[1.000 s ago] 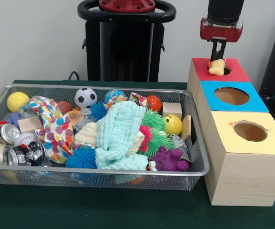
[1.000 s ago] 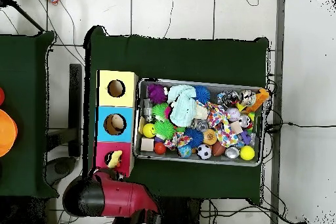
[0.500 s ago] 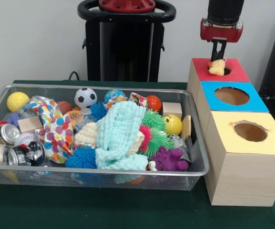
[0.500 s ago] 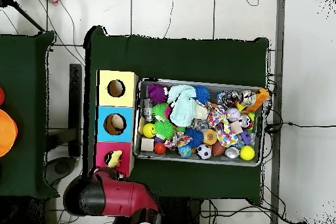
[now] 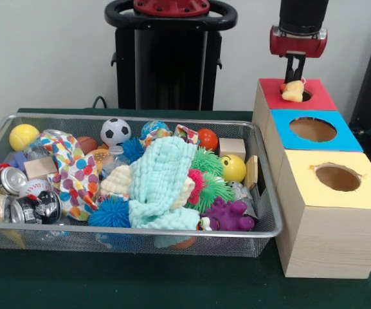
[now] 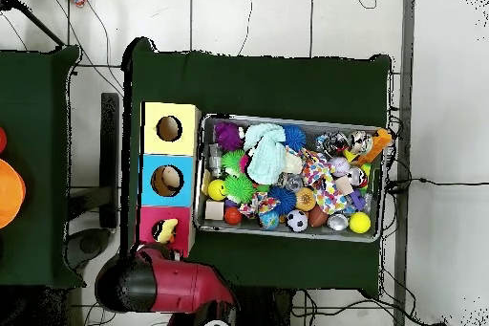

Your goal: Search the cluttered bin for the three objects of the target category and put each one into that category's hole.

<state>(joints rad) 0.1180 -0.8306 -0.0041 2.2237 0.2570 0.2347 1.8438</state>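
Gripper (image 5: 294,72): above red-topped box (image 5: 317,98), closed. Yellow plush toy (image 5: 292,91) at that hole's rim. Overhead view: something pale inside blue-topped box (image 6: 150,180), unseen from front. Wire bin (image 5: 267,187): cluttered.

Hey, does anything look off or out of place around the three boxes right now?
Yes. A small yellow plush toy sits on top of the red box, at the rim of its hole rather than dropped inside. The hand hangs just above it. The yellow box has a ragged hole edge.
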